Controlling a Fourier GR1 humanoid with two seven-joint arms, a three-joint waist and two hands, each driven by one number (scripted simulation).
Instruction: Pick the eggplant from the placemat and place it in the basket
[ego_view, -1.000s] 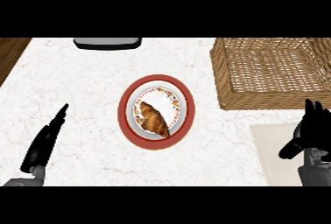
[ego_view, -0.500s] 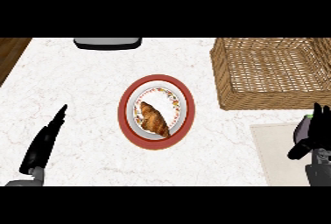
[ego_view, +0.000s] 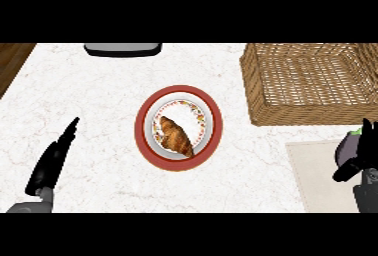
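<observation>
The eggplant (ego_view: 350, 148) shows as a dark rounded shape with a pale stem end at the view's right edge. It lies on the beige placemat (ego_view: 317, 175) and my right hand (ego_view: 363, 159) mostly hides it. That hand is right against the eggplant, fingers pointing up and thumb spread out low to the left, not curled round it. The wicker basket (ego_view: 310, 80) stands at the back right, just beyond the placemat. My left hand (ego_view: 52, 161) rests open at the lower left, fingers straight, far from both.
A red-rimmed plate (ego_view: 148, 150) with a croissant (ego_view: 176, 136) sits in the middle of the white marble counter. A dark grey tray-like object (ego_view: 122, 48) lies at the far edge. A wooden strip (ego_view: 10, 57) shows at the top left corner.
My right hand has shifted right and down toward the view's edge, onto the placemat beside the eggplant. The left hand has stayed still.
</observation>
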